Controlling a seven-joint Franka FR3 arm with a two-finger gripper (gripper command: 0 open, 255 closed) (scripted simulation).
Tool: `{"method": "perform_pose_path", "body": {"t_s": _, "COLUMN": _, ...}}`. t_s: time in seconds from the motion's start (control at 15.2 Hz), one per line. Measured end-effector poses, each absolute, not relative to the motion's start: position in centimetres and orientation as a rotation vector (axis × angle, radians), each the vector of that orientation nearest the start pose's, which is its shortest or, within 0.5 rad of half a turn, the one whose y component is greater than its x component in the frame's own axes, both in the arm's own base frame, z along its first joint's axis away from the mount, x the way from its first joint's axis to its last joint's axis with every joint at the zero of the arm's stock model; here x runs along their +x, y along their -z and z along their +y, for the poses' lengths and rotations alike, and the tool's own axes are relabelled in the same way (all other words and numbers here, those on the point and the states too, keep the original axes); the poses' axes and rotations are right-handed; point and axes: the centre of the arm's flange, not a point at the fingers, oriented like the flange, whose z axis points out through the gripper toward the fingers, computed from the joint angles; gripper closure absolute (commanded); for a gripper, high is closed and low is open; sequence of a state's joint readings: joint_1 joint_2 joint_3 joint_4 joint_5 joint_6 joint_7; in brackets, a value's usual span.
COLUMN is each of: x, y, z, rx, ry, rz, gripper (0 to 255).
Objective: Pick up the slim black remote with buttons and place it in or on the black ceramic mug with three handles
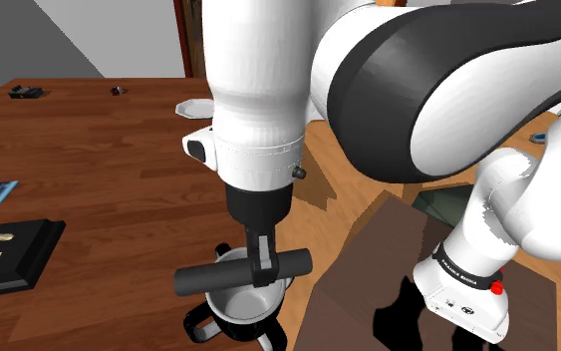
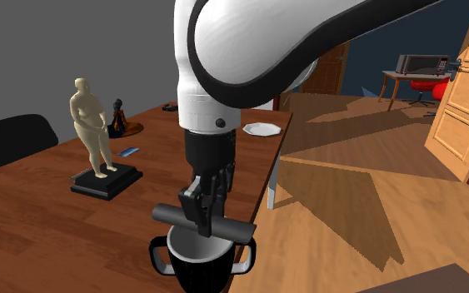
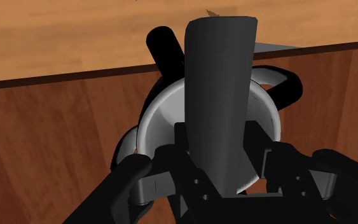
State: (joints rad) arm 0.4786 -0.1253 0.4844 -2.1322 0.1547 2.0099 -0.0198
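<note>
My gripper is shut on the slim dark remote, which lies level, crosswise just above the mouth of the mug. The mug is black outside and white inside, with looped handles, and stands near the wooden table's edge. In the second exterior view the remote spans the mug rim under the gripper. In the wrist view the remote runs away from the gripper between the fingers, over the mug's white inside.
A pale figurine on a black base stands further along the table. A white plate sits at the far edge, with small items nearby. Beyond the table edge is wooden floor. My stand is at the shoulder view's lower right.
</note>
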Motion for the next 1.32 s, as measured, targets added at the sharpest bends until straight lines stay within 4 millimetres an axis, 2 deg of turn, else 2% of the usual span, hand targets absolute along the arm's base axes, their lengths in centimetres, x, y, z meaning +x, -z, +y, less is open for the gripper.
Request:
{"method": "perform_pose_path", "body": {"t_s": 0.2, "x": 28.1, "y": -44.1, "z": 43.2, "rx": -2.758, "ry": -0.068, "rz": -1.354, "gripper": 255}}
{"method": "perform_pose_path", "body": {"t_s": 0.59, "x": 28.1, "y": -43.8, "z": 43.2, "rx": -2.757, "ry": -0.067, "rz": -1.354, "gripper": 255}}
{"method": "perform_pose_path", "body": {"t_s": 0.66, "x": 28.1, "y": -43.8, "z": 43.2, "rx": -2.758, "ry": -0.067, "rz": -1.354, "gripper": 0}}
{"method": "perform_pose_path", "body": {"t_s": 1.06, "x": 28.1, "y": -43.8, "z": 43.2, "rx": -2.758, "ry": -0.068, "rz": -1.354, "gripper": 0}}
{"method": "perform_pose_path", "body": {"t_s": 1.32, "x": 28.4, "y": -47.5, "z": 43.0, "rx": -2.757, "ry": -0.066, "rz": -1.354, "gripper": 0}}
